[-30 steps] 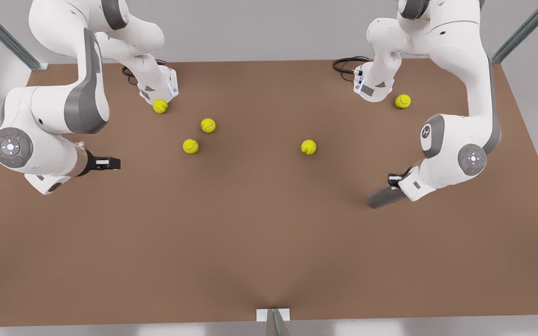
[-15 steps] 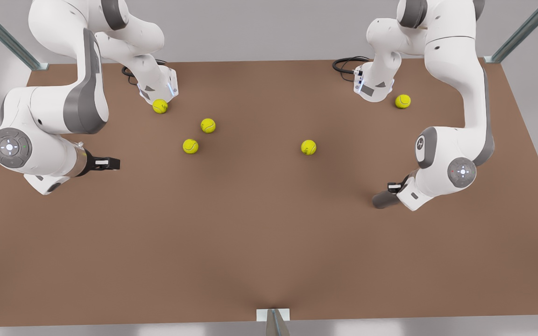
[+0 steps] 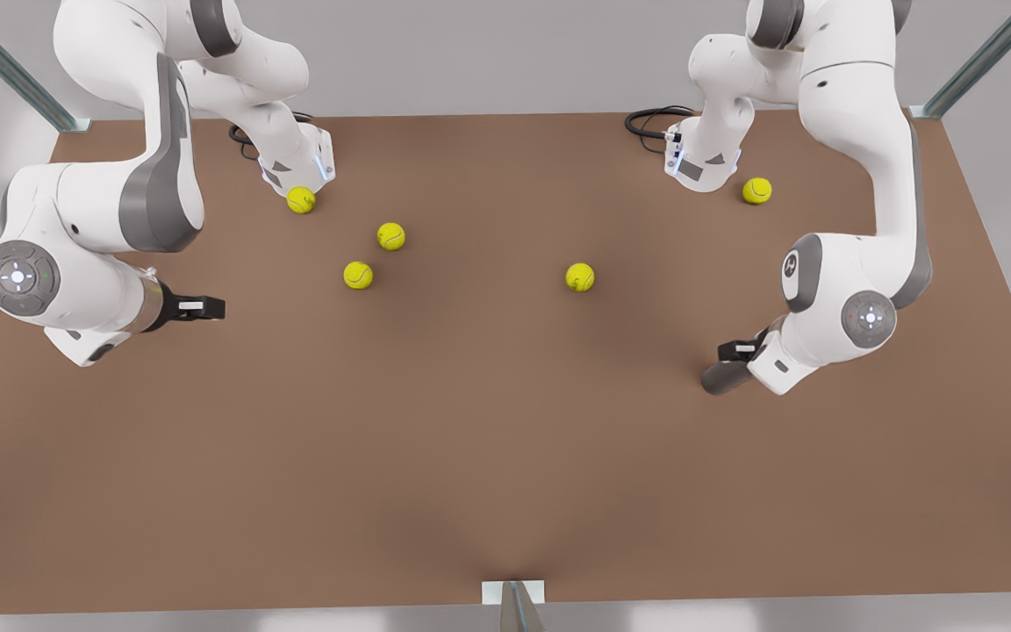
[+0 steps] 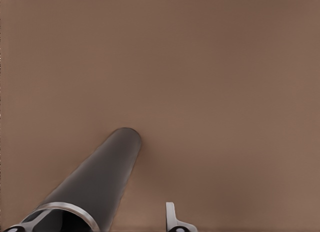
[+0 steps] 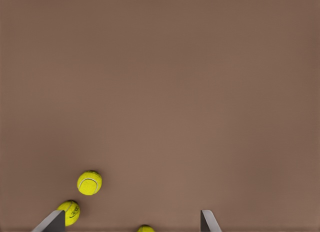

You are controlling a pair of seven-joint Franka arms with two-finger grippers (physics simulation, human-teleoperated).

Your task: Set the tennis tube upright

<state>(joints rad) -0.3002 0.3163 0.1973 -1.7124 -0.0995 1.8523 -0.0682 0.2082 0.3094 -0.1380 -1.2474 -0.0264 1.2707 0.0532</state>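
tennis tube [image 4: 102,179]: matte dark grey, with a lighter silvery rim at the end nearest the left gripper [image 3: 736,350]
tennis balls [image 3: 390,236]: yellow-green with thin pale seams
table [image 3: 470,439]: plain brown, no pattern
arms [image 3: 856,132]: white shells, grey joint bands
right gripper [image 3: 198,306]: black fingers with white patch

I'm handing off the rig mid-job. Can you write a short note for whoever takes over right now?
Left tool: on the front view's right, open at the tennis tube's silvery rim.
The tube's far end points down at the table; it is steeply tilted, and contact with the table is unclear.
Right tool: open, waiting on the front view's left, holding nothing.
Tennis balls lie scattered on the far half.
Left to do: grasp the tube, stand it fully upright, then release.
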